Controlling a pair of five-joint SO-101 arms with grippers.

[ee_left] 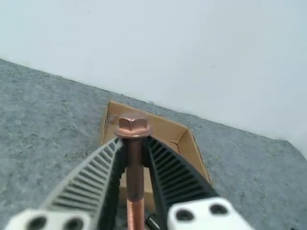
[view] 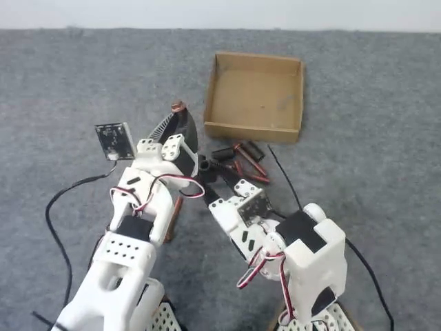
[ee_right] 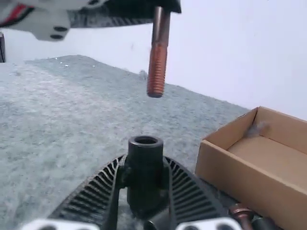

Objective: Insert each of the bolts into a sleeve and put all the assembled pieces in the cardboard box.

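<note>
grey short-pile carpet (view: 386, 172) covers the whole work surface and runs back to a plain white wall (view: 220, 14), meeting it in a straight line behind the cardboard box (view: 251, 131). the box sits open-topped on the carpet beyond the two arms, and its brown walls stand upright.

the left gripper (ee_left: 133, 143) is clamped on a copper bolt (ee_left: 132, 125). it holds the bolt upright, with the hexagonal head above the fingertips and the threaded shank pointing down. the right gripper (ee_right: 145, 163) is closed around a black sleeve (ee_right: 145, 181), which stands upright with its open end facing up. seen from the right wrist, the bolt's threaded tip hangs above the sleeve's mouth, apart from it and not yet inside.

a small heap of loose bolts and sleeves (view: 241, 157) lies on the carpet between the box's near wall and the right gripper, near both. one more bolt, the spare bolt (view: 176, 214), lies alone on the carpet just beside the left arm.

a thin black cable (view: 286, 178) trails over the carpet from near the heap towards the right arm's base. a second cable (view: 48, 210) loops across the carpet on the outer side of the left arm.
</note>
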